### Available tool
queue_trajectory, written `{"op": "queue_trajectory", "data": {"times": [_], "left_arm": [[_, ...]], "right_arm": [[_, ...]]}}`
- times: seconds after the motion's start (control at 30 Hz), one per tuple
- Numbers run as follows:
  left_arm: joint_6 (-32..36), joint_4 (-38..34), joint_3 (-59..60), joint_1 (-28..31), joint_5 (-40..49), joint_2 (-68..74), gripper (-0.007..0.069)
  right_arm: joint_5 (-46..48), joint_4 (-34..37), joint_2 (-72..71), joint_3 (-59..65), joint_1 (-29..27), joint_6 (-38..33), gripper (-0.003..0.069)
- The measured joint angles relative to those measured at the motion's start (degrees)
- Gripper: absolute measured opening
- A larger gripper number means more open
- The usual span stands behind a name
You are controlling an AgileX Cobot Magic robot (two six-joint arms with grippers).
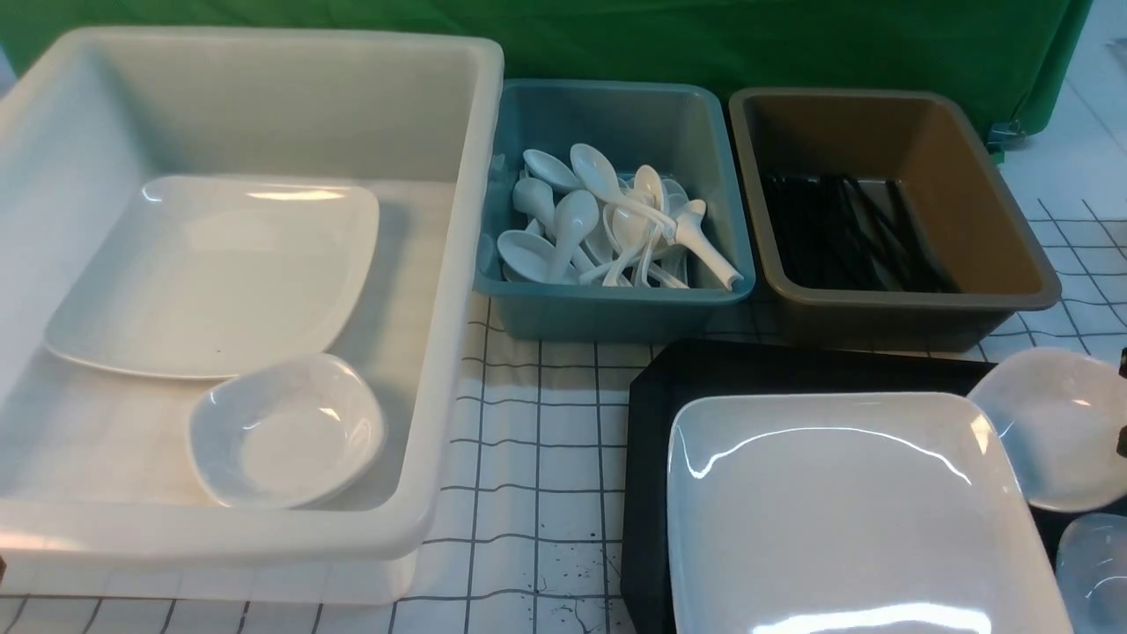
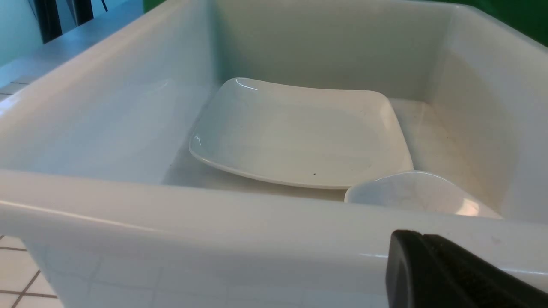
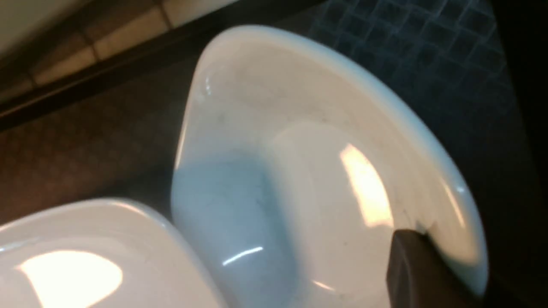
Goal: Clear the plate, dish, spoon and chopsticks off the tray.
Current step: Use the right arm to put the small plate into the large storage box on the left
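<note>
Nearest: large glossy white square plate (image 1: 845, 502) on black diamond-textured plastic tray (image 1: 647, 458). A small deep white dish (image 1: 1057, 427) overlaps its right corner; right claw (image 3: 413, 246) has one finger on the dish rim, grip can't tell. Left claw (image 2: 428, 261) by big white plastic tub (image 1: 458, 264), closed and empty; tub holds another square plate (image 1: 220, 273) and a small dish (image 1: 286, 431). Farthest: teal tub (image 1: 616, 114) of white soup spoons (image 1: 607, 220), brown tub (image 1: 968, 176) of black chopsticks (image 1: 845, 233).

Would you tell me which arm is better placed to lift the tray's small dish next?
Right. The right tool meets the small dish's rim beside the plate; the left tool faces the white tub.
</note>
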Motion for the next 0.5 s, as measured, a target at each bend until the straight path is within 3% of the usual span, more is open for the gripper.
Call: {"op": "queue_trajectory", "data": {"times": [0.5], "left_arm": [[0.0, 0.0, 0.0, 0.0, 0.0, 0.0, 0.0005]], "right_arm": [[1.97, -2.84, -27.05, 0.0, 0.0, -0.33, 0.0076]]}}
